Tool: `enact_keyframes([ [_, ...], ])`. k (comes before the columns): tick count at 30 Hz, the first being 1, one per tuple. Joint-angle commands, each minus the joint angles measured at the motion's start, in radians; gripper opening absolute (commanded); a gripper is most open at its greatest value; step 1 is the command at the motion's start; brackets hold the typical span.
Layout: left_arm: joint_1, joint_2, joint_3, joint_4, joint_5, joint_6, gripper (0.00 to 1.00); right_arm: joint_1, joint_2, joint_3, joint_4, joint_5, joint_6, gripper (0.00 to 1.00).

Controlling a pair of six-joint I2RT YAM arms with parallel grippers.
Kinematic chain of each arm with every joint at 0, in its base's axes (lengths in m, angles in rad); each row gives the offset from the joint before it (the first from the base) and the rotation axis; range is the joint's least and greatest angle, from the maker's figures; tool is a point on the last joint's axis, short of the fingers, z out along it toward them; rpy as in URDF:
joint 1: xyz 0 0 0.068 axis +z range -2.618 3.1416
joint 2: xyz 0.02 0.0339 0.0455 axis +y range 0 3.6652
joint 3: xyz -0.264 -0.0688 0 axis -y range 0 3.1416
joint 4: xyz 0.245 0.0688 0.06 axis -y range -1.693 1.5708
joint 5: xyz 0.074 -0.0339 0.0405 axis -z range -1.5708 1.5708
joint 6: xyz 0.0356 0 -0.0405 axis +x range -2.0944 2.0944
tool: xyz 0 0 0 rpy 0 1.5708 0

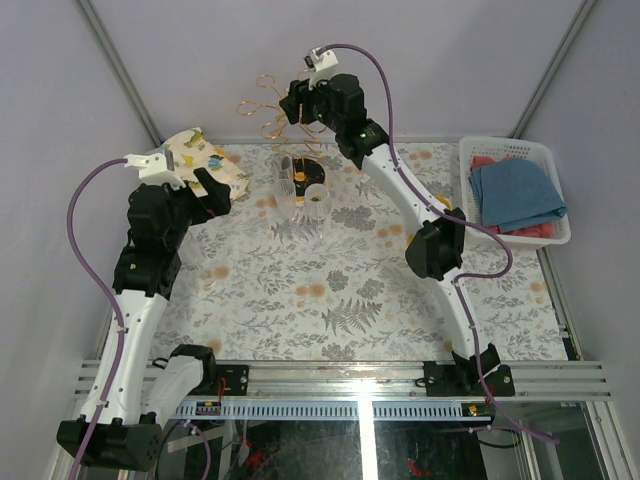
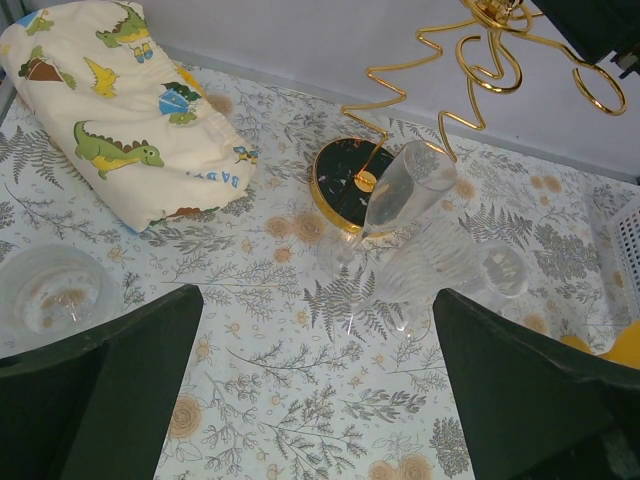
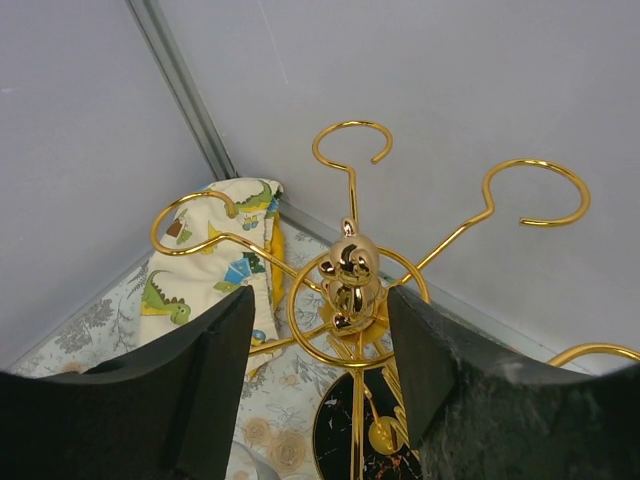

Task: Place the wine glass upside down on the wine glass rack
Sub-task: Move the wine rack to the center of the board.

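Observation:
The gold wire wine glass rack (image 1: 272, 112) stands at the back of the table on its round black base (image 1: 309, 169). My right gripper (image 1: 296, 104) is open, and in the right wrist view (image 3: 320, 300) its jaws stand either side of the rack's gold top knob (image 3: 350, 275) without touching it. Three clear glasses cluster just in front of the base: a tall wine glass (image 2: 402, 188), a ribbed glass (image 2: 440, 262) and a small one (image 2: 502, 270). My left gripper (image 2: 315, 300) is open and empty above the table, short of those glasses; it also shows in the top view (image 1: 218, 185).
A folded dinosaur-print cloth (image 1: 203, 156) lies at the back left. Another clear glass (image 2: 55, 290) stands to the left of my left gripper. A white basket (image 1: 553, 235) with blue and red cloths sits at the right edge. Grey walls close the back.

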Motion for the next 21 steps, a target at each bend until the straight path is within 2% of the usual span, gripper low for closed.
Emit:
enact_keyframes([
  [1,0.007,-0.008,-0.01,0.057,0.014,-0.001,1.0,0.023,0.011,0.076,0.098,0.05,-0.042,0.6],
  [12,0.009,-0.008,-0.01,0.057,0.016,-0.001,1.0,0.027,0.062,0.094,0.155,0.093,-0.055,0.45],
  [17,0.009,-0.008,-0.011,0.057,0.019,-0.001,1.0,0.03,0.074,0.097,0.171,0.1,-0.059,0.45],
  [21,0.009,-0.006,-0.01,0.059,0.021,-0.001,1.0,0.03,0.08,0.097,0.178,0.104,-0.062,0.51],
])
